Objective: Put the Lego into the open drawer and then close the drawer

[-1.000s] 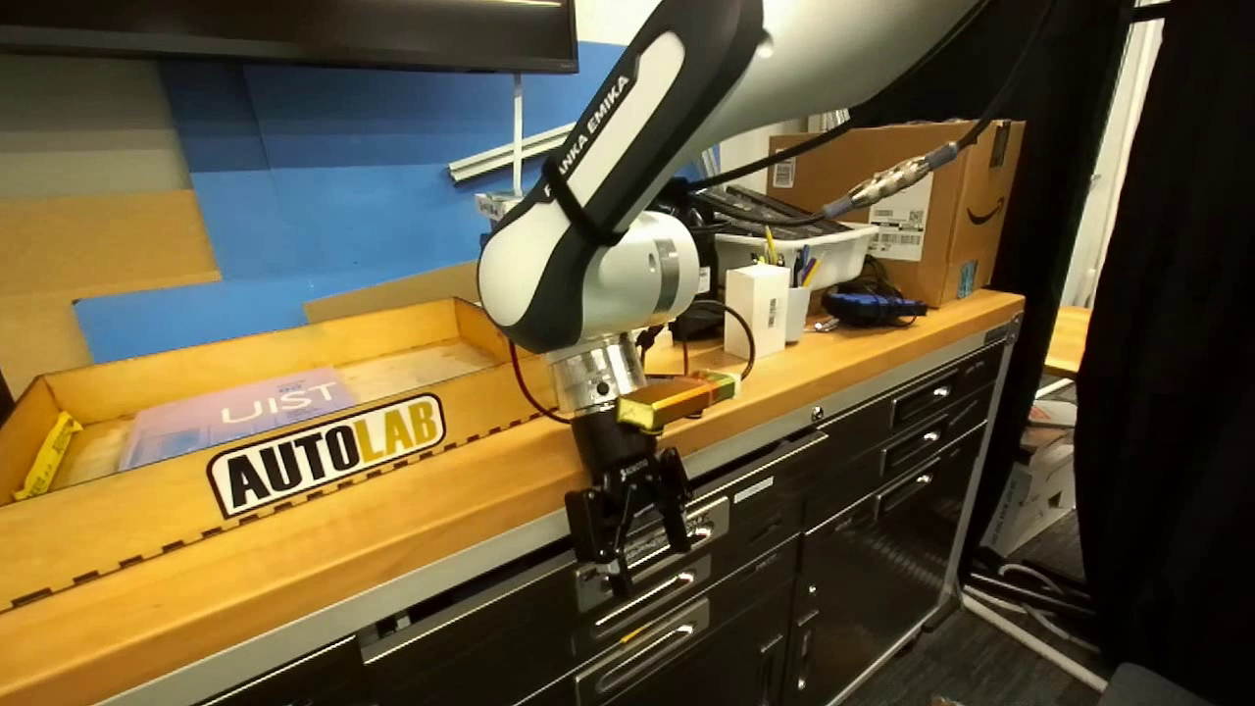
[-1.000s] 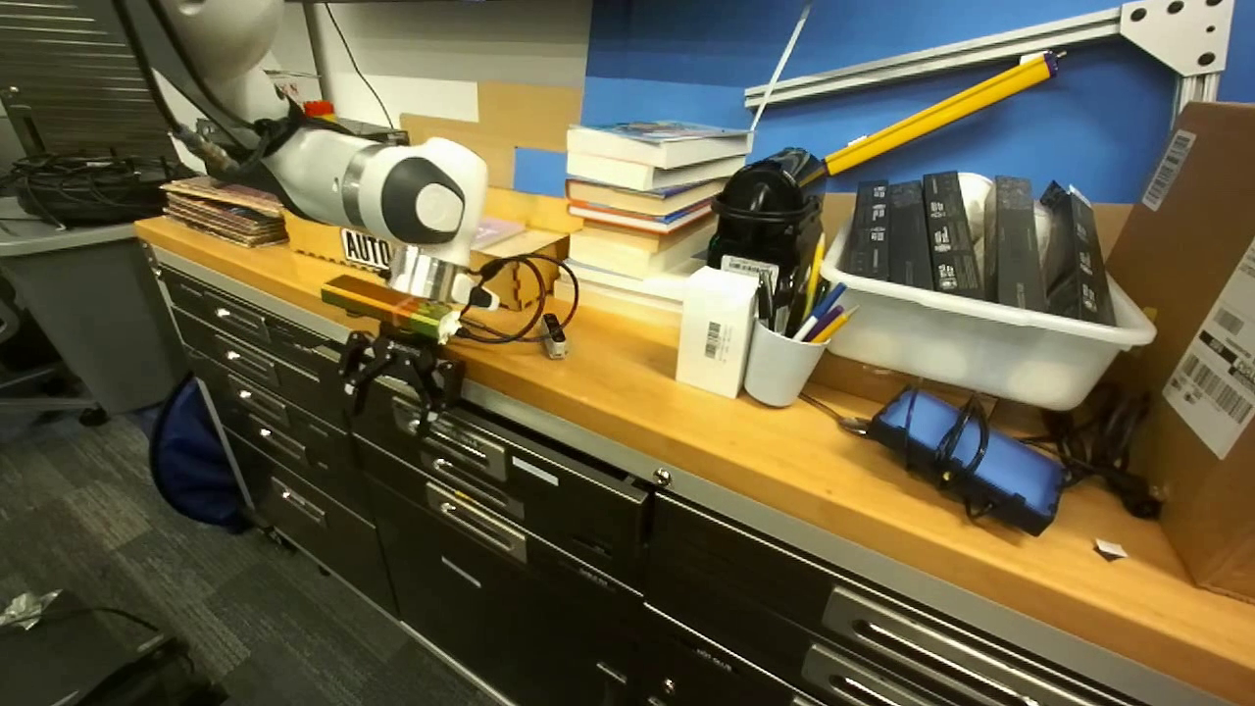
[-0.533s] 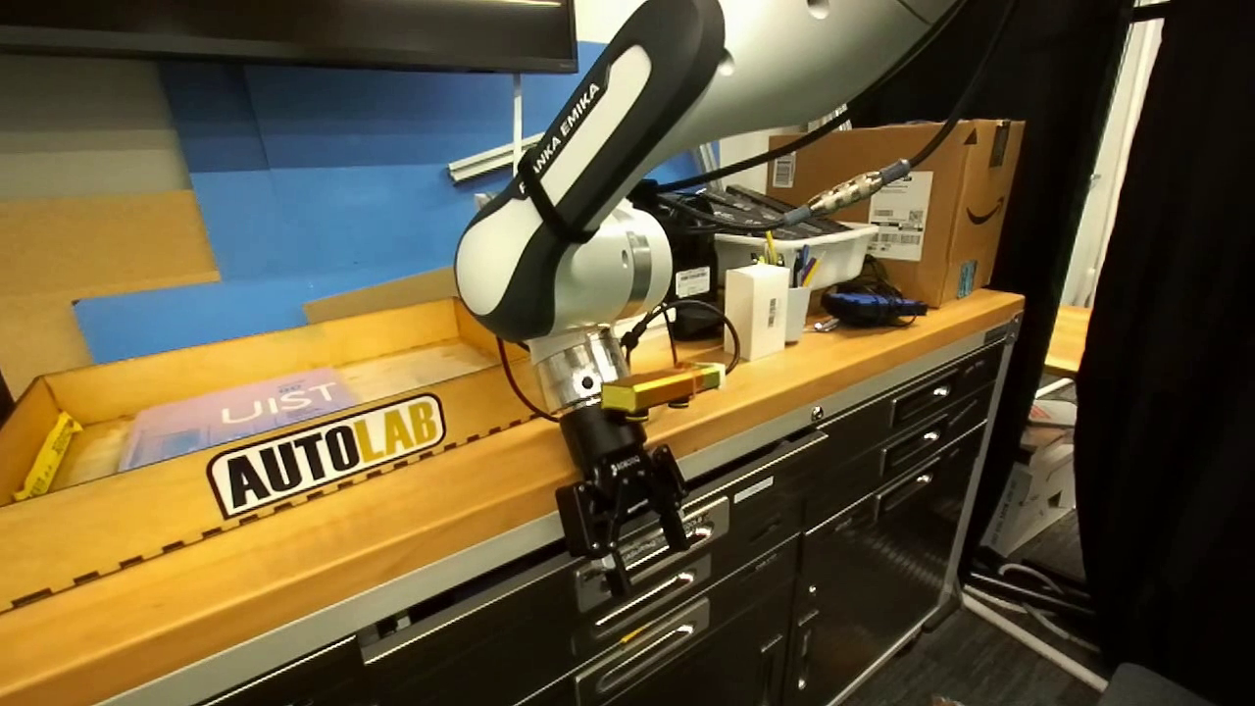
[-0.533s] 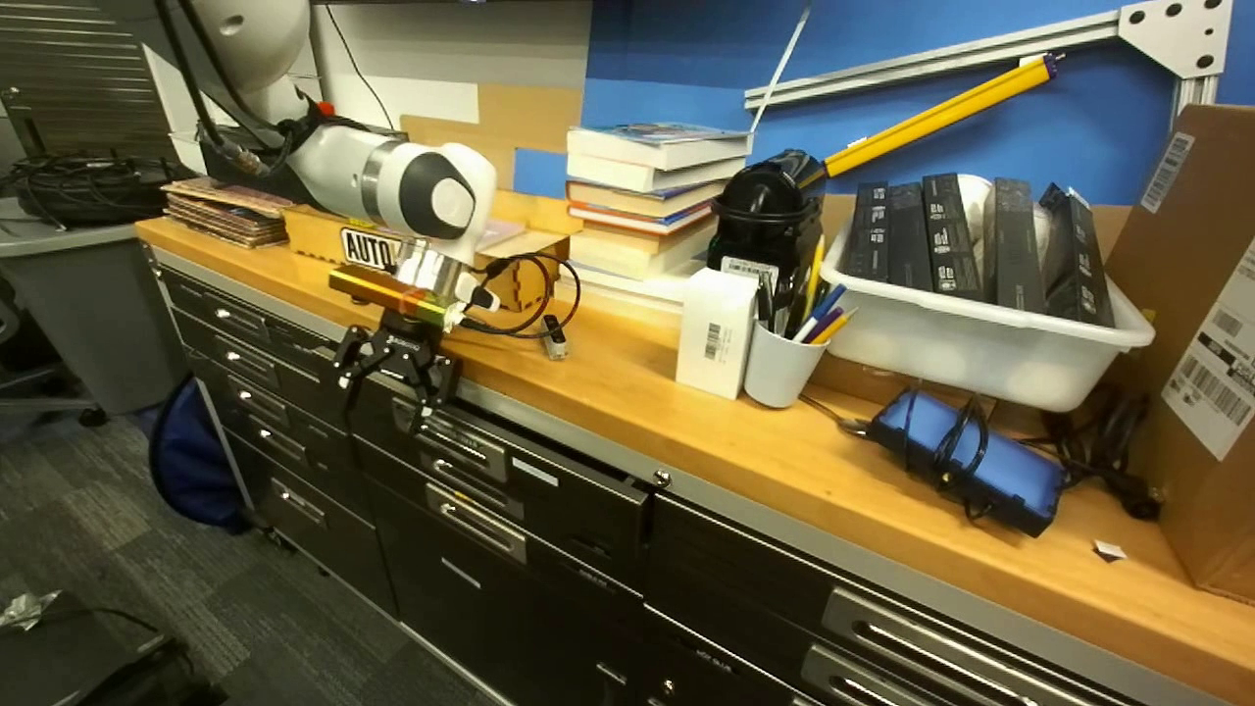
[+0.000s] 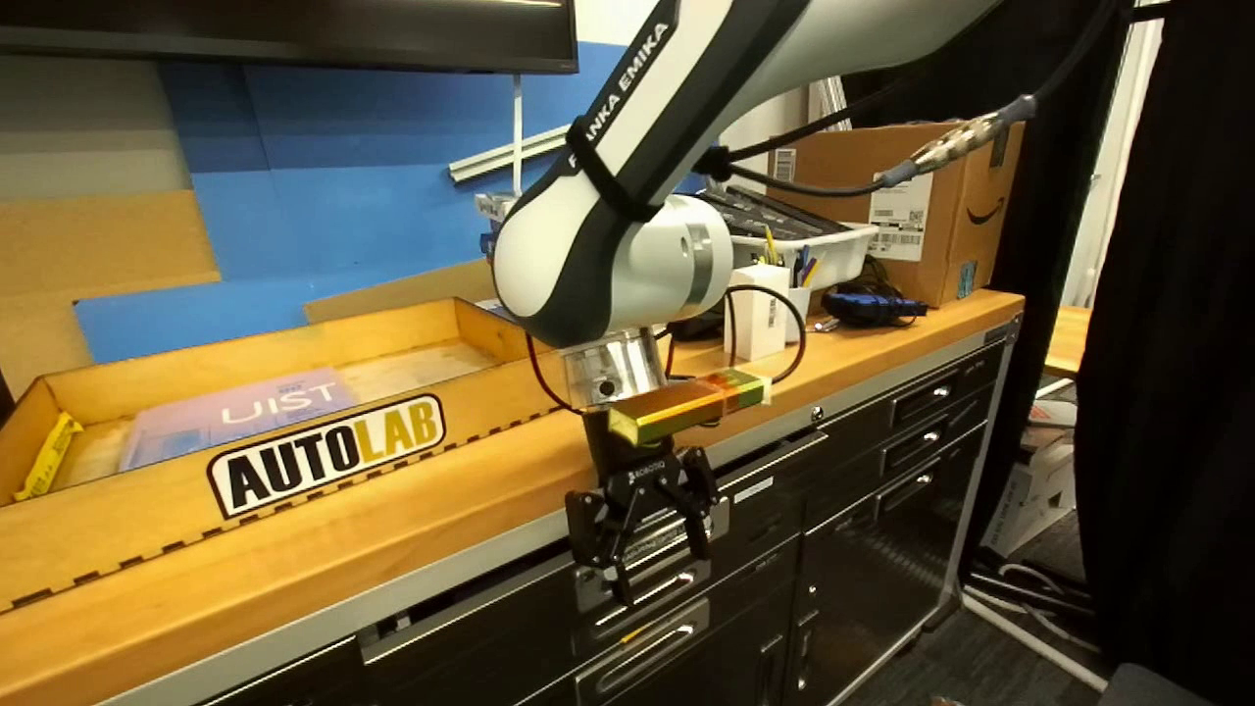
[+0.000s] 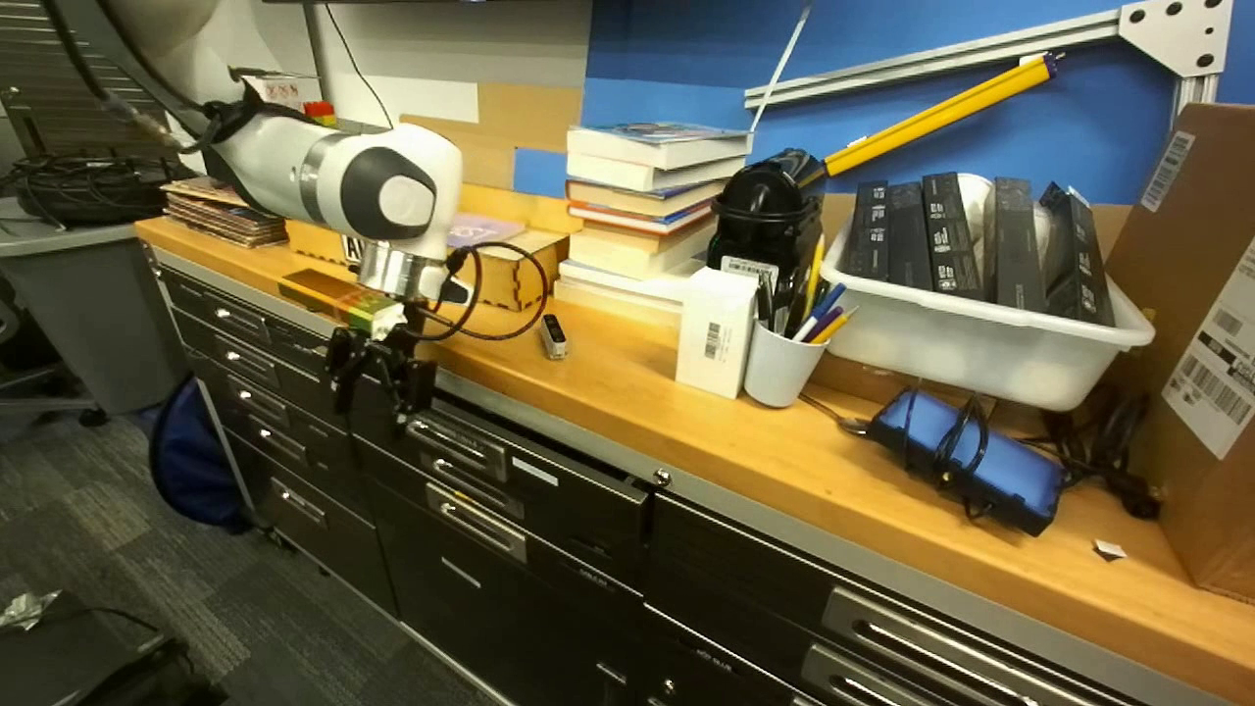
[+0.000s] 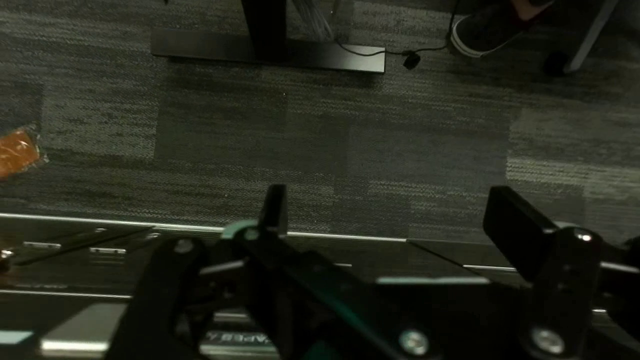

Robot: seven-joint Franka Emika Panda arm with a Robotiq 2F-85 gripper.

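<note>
- Far left in an exterior view, a shallow wooden tray [image 5: 147,515] lettered AUTOLAB stands on the bench [image 5: 392,515].
- Lower and a little to the right, the drawer [image 5: 480,632] sits slightly pulled out beneath the bench edge, with a dark slot above its front. A tiny pale speck [image 5: 402,622] shows in that slot; you cannot tell whether it is the Lego or drawer hardware. No view shows the Lego plainly, so its place is uncertain.
- Expect the Lego to be very light, stiff and hard to break, its smooth plastic likely to slip or skitter. Your best hold is probably across two opposite side walls, square on and centred, with only a gentle squeeze.
- Near the middle, your gripper [image 7: 389,210] hangs with its fingers [image 7: 517,230] pointing down, close by the drawer's handle [image 6: 458,445]; touching or not, you cannot tell. The fingers are spread wide, with carpet [image 7: 390,150] visible between them in the wrist view, and they hold nothing.
- Farther right, a small dark oblong object [image 6: 554,336] lies on the bench; its colour and shape suggest it is not your Lego.
</note>
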